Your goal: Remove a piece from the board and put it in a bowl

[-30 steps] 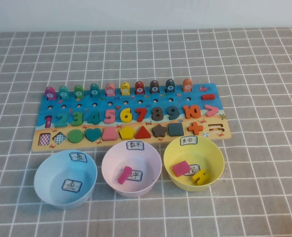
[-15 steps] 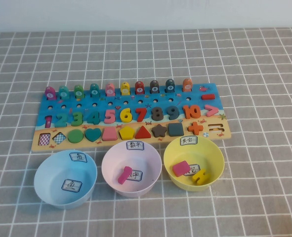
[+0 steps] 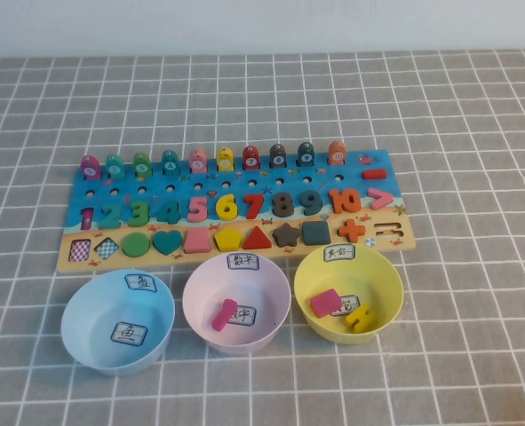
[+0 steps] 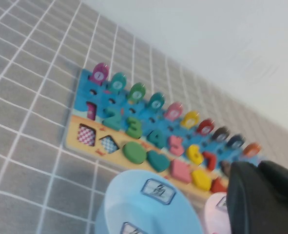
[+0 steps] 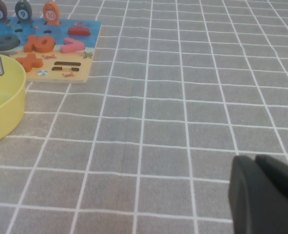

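The magenta-purple fish piece (image 3: 89, 166) stands at the far left end of the fish row on the board (image 3: 355, 177); it also shows in the left wrist view (image 4: 100, 73). The light blue bowl (image 3: 89, 319) sits in front of the board's left end, empty apart from its two white labels. Neither arm shows in the high view. My left gripper (image 4: 257, 169) is shut and empty, hovering on the near side of the blue bowl (image 4: 144, 209) and the pink bowl. My right gripper (image 5: 255, 161) is shut and empty over bare cloth, right of the board (image 5: 80, 53).
A pink bowl (image 3: 200, 293) holds one magenta piece. A yellow bowl (image 3: 382, 284) holds a pink piece and a yellow piece. The grey checked cloth (image 3: 475, 266) covers the table. A white wall runs along the far edge.
A dark bit of the left arm at the bottom left corner of the high view has slipped out of view. Board, pieces and bowls have not moved.
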You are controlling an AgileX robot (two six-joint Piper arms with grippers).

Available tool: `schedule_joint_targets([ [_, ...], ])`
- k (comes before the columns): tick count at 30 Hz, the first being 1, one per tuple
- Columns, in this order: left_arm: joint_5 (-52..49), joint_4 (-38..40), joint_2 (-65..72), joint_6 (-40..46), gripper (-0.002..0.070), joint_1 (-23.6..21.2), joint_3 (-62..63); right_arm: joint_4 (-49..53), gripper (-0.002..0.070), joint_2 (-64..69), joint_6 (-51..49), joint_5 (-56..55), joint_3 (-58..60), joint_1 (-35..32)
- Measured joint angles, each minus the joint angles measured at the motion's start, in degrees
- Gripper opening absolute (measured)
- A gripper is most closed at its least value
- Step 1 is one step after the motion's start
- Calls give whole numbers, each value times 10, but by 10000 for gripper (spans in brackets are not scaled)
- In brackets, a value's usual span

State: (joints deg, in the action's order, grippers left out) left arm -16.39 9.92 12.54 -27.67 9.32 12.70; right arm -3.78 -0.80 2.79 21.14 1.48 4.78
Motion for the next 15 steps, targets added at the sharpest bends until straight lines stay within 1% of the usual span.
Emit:
schedule_joint_targets([
  [5, -77, -19, 128, 88, -1, 0, 117, 0, -17, 0, 0, 0, 0, 0],
  [11, -151, -41, 266, 151, -1, 0, 225, 0, -17, 0, 0, 0, 0, 0],
  [15, -206, -59, 359, 166, -1, 0, 289, 0, -17, 0, 0, 0, 0, 0],
])
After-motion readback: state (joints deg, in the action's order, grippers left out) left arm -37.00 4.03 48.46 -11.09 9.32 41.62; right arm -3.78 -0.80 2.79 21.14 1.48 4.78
